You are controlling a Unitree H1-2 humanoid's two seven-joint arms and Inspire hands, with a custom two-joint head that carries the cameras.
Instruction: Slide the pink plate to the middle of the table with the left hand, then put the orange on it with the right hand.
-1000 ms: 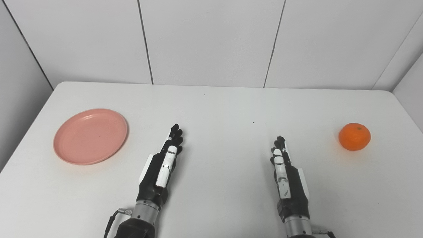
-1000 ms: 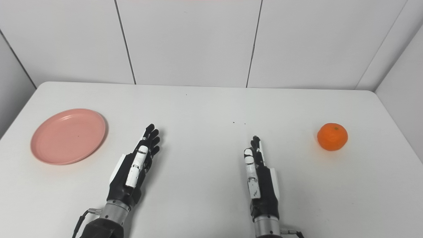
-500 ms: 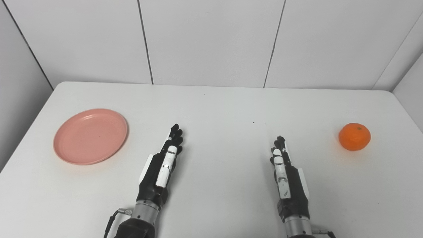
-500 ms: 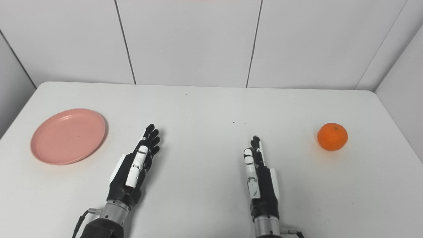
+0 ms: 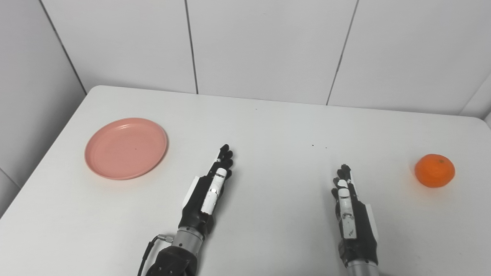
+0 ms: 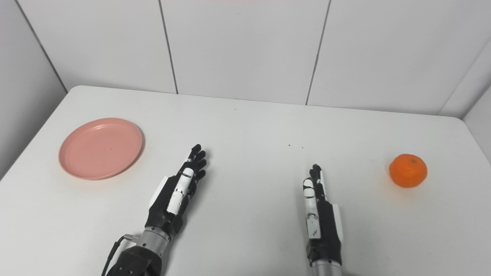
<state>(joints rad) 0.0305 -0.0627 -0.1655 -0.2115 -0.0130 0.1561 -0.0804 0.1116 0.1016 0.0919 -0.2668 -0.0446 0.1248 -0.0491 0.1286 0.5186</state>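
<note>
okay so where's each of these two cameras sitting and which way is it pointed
Left eye view: on the head, looking down at the table; both forearms rise from the bottom edge.
Right eye view: beside it, a little rightward, aimed the same way; same forearms.
Shared: plate, orange, left hand, right hand, both open.

A white table carries a pink plate at left and an orange at right.

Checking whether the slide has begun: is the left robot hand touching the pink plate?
Apart. The left eye view shows bare table between the left robot hand and the pink plate.
</note>
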